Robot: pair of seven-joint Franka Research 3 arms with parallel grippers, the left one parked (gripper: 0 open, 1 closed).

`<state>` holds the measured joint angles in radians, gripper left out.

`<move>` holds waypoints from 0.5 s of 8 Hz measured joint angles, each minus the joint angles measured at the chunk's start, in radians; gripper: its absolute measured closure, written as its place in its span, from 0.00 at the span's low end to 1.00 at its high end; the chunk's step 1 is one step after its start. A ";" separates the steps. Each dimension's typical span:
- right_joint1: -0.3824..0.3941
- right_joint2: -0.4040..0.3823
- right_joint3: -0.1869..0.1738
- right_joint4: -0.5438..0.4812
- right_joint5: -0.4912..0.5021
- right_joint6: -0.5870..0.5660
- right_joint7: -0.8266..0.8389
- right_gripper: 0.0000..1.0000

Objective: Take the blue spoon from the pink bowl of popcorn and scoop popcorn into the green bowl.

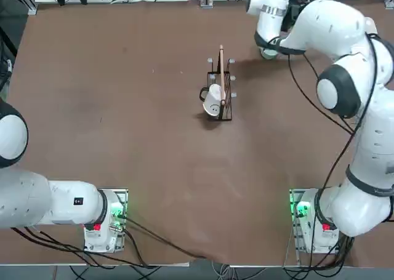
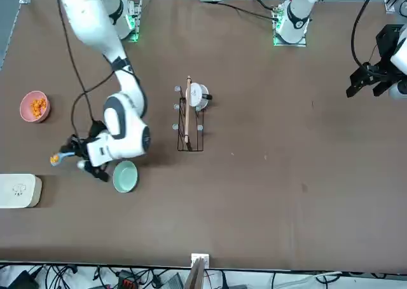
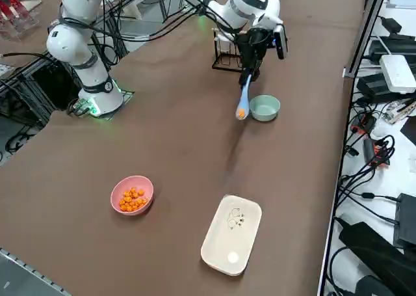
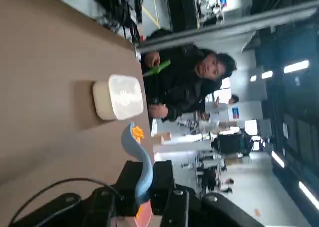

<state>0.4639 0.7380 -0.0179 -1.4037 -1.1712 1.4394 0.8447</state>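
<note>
Blue spoon (image 3: 244,99): light-blue plastic, thin handle; held clear of the table by the right gripper (image 3: 250,71), whose fingers are clamped on the handle; scoop end lowest, well away from the green bowl.
Popcorn on spoon (image 3: 241,114): a few orange pieces seen in the scoop.
Green bowl (image 3: 264,107): pale mint, round, upright on the table near the far edge; inside seen bare.
Pink bowl (image 3: 132,195): salmon-pink, round, upright, well apart from the green bowl.
Popcorn (image 3: 132,199): small orange heap lying in the pink bowl.
</note>
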 joint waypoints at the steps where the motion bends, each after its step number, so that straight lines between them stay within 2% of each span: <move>1: 0.037 0.020 0.000 0.022 -0.011 -0.001 -0.002 0.88; 4: 0.127 0.053 0.002 0.069 -0.007 -0.026 -0.005 0.88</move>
<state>0.5912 0.7908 -0.0163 -1.3351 -1.1782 1.4129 0.8397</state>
